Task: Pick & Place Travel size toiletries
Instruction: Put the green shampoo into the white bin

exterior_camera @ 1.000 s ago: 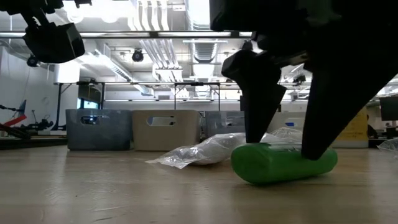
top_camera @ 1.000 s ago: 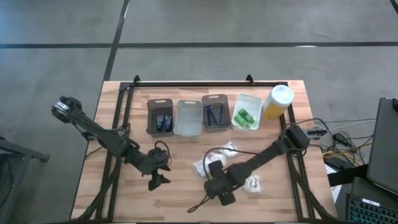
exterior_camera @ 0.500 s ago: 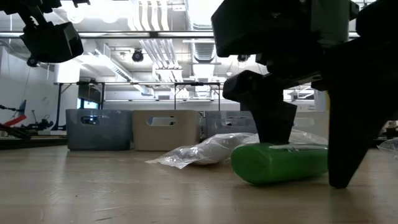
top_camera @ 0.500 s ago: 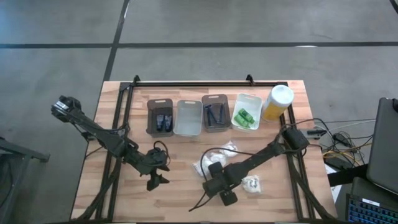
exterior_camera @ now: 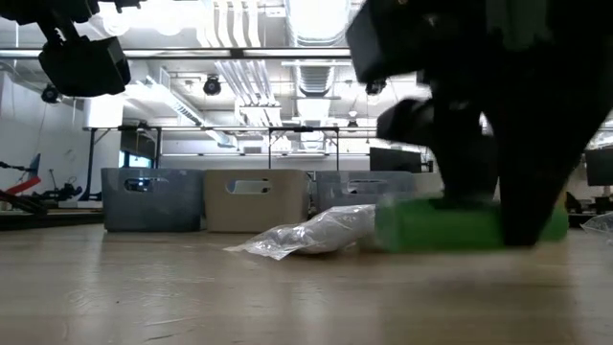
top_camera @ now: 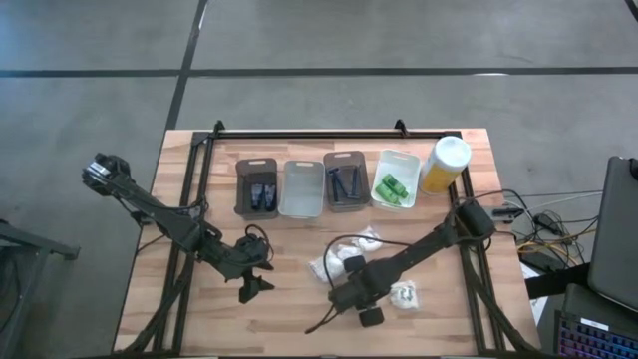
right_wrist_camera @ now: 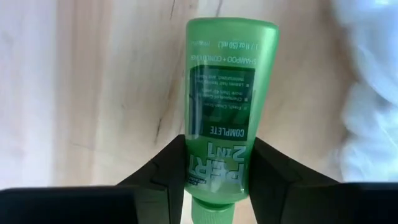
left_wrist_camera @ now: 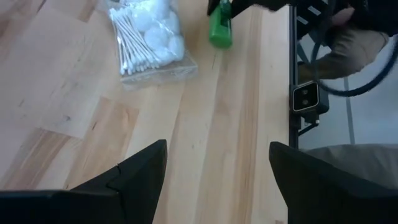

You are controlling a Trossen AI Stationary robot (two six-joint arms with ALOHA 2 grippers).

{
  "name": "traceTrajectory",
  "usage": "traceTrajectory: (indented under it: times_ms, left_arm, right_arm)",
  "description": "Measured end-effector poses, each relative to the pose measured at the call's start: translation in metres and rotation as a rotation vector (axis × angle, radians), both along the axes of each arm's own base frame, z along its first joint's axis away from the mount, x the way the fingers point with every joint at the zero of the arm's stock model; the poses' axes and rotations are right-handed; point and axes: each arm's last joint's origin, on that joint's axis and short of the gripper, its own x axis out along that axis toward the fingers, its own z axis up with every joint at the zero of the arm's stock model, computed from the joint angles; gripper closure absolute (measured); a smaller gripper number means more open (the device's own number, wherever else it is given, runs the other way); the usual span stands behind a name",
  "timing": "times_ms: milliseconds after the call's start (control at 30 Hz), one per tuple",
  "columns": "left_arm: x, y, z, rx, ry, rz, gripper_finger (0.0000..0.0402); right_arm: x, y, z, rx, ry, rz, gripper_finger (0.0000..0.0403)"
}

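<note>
A small green bottle [right_wrist_camera: 221, 93] lies level between the fingers of my right gripper [right_wrist_camera: 219, 177], which is shut on it near the table's front middle [top_camera: 353, 297]. The low view shows the green bottle [exterior_camera: 436, 225] beside a crinkly clear bag [exterior_camera: 306, 235]. My left gripper [left_wrist_camera: 217, 177] hangs open over bare wood at the front left [top_camera: 251, 282]. It holds nothing. The bag of cotton swabs [left_wrist_camera: 149, 40] and the bottle [left_wrist_camera: 219, 28] lie ahead of it. My right gripper pinches the bottle's two long sides [right_wrist_camera: 198, 163] between its two fingers, near the cap end [right_wrist_camera: 211, 211]. The fingers come from above, pointing down, and lie across the bottle. The bottle stays level, label up, low over the wood; whether it is clear of the table I cannot tell.
Along the far side stand a dark bin [top_camera: 257, 186], a clear bin [top_camera: 302, 188], a grey bin with razors [top_camera: 346, 181] and a white bin with green bottles [top_camera: 395, 179]. A tall yellow bottle [top_camera: 444, 165] stands to the right of the bins. A white sachet [top_camera: 404, 294] lies right of my right gripper.
My right gripper has shut: its fingers stood wide on either side of the green bottle and now pinch it. In the low view the bottle has shifted sideways with the gripper and sits higher than before. My left arm has kept still.
</note>
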Motion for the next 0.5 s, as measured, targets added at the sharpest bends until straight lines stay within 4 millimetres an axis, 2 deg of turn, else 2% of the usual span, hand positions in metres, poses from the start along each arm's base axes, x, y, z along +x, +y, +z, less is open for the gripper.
traceTrajectory:
  times_ms: [100, 200, 367, 500]
  left_arm:
    - [0.000, 0.000, 0.000, -0.002, -0.003, 0.000, 0.0115]
    - [0.001, -0.001, 0.001, -0.005, -0.017, -0.003, 0.0115]
    - [0.002, -0.001, 0.002, 0.042, -0.048, -0.035, 0.0115]
    - [0.003, 0.002, 0.002, 0.095, -0.068, -0.022, 0.0115]
  right_arm:
    - [-0.007, -0.004, 0.024, 0.025, -0.017, -0.139, 0.0282]
    - [-0.019, -0.008, 0.060, 0.016, -0.103, -0.343, 0.0271]
    - [-0.054, -0.032, 0.119, -0.043, -0.297, -0.946, 0.0262]
    - [-0.083, -0.058, 0.144, -0.098, -0.396, -1.366, 0.0275]
